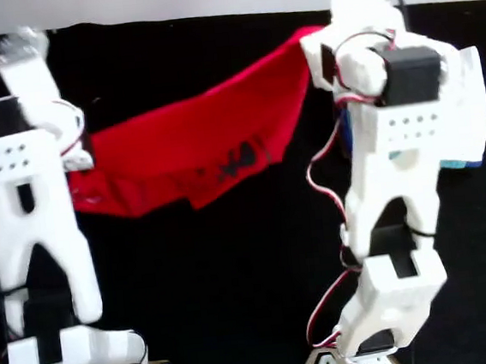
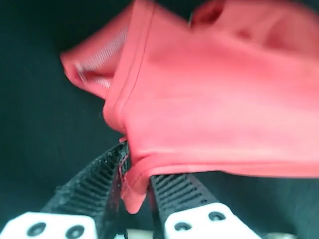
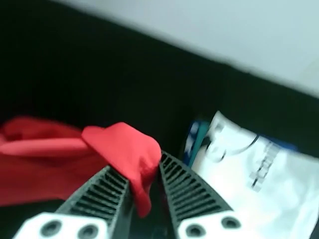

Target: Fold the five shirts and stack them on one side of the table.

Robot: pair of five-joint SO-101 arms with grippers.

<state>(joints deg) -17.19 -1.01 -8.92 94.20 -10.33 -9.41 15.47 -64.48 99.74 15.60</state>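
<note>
A red shirt (image 1: 197, 148) hangs stretched between both arms above the black table (image 1: 235, 277). In the left wrist view my left gripper (image 2: 135, 191) is shut on the red shirt's (image 2: 214, 99) hem, cloth pinched between the ribbed black fingers (image 2: 92, 186). My right gripper (image 3: 144, 186) is shut on another bunched corner of the red shirt (image 3: 124, 149). In the high view that corner rises to the right arm (image 1: 370, 66) at the back, while the left arm (image 1: 26, 168) holds the lower end.
A white folded shirt (image 3: 249, 184) over a blue one (image 3: 192, 142) lies on the table just beyond the right gripper; it peeks out behind the right arm (image 1: 464, 156) in the high view. The table's far edge meets a pale wall (image 1: 165, 0).
</note>
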